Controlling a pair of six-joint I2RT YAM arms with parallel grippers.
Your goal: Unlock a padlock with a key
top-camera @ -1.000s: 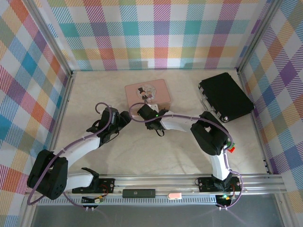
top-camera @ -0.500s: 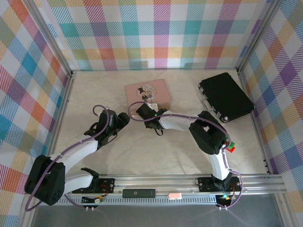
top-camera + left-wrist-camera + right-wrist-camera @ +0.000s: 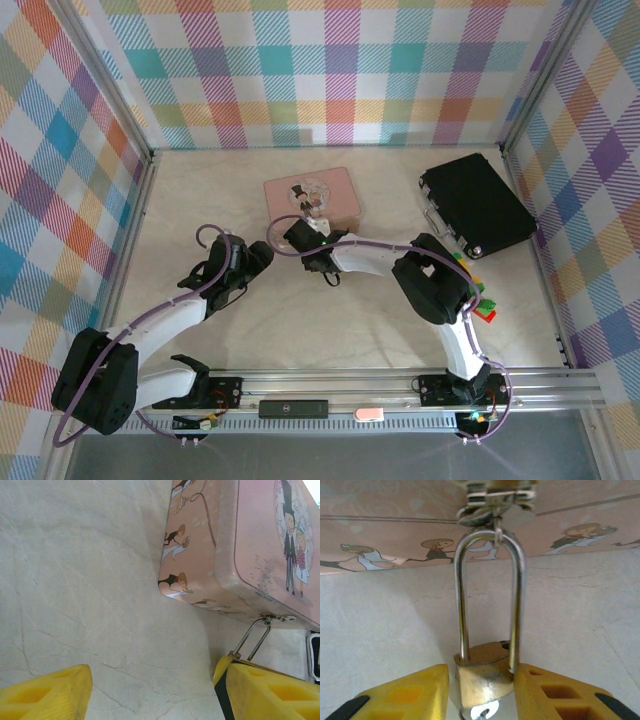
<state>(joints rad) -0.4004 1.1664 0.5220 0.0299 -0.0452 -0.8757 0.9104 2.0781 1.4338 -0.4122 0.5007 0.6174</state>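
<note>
The left claw (image 3: pixel 152 685) hangs released over the table (image 3: pixel 75 580), the padlock (image 3: pixel 482 672) at its 2 o'clock; the nearer right claw (image 3: pixel 481 685) brackets its body, whether clamped I cannot tell, long axis running to 12 o'clock, where the shackle (image 3: pixel 490 580) hooks the pink tin (image 3: pixel 395 520).

Top camera: high behind my bases, looking down over the whole table (image 3: pixel 350 320). Left wrist camera: low and close, facing far-right at the tin's (image 3: pixel 260 545) near-left corner. Right wrist camera: very close on the padlock (image 3: pixel 482 672). Both wrist views share the tin's near wall and the padlock.
</note>
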